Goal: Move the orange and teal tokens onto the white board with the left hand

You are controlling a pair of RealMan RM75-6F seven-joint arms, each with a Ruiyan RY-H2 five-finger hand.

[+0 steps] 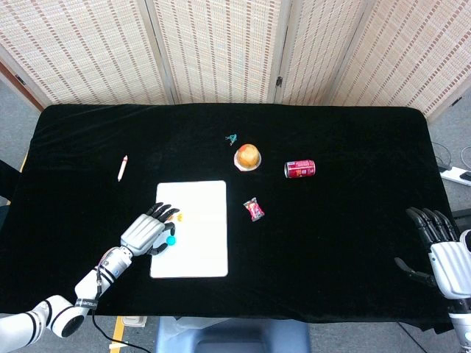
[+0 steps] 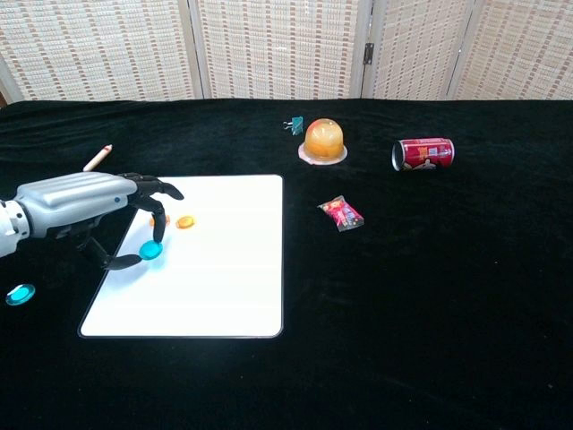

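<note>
The white board (image 1: 202, 246) (image 2: 215, 287) lies flat at the table's front left. My left hand (image 1: 145, 232) (image 2: 85, 199) reaches over its left edge and pinches a teal token (image 1: 171, 240) (image 2: 150, 250) between thumb and a finger, low over the board. One orange token (image 1: 179, 217) (image 2: 185, 221) lies in plain sight on the board. A second orange token (image 2: 161, 219) beside it is partly covered by my fingers. Another teal token (image 2: 20, 294) lies on the black cloth left of the board. My right hand (image 1: 444, 254) hangs at the table's right front edge, fingers apart, empty.
A pencil (image 1: 122, 168) (image 2: 98, 156) lies behind my left hand. Beyond the board stand an orange jelly cup (image 1: 249, 156) (image 2: 324, 141), a small teal clip (image 1: 231, 138) and a red can (image 1: 299, 169) on its side. A red candy wrapper (image 1: 254, 209) lies right of the board.
</note>
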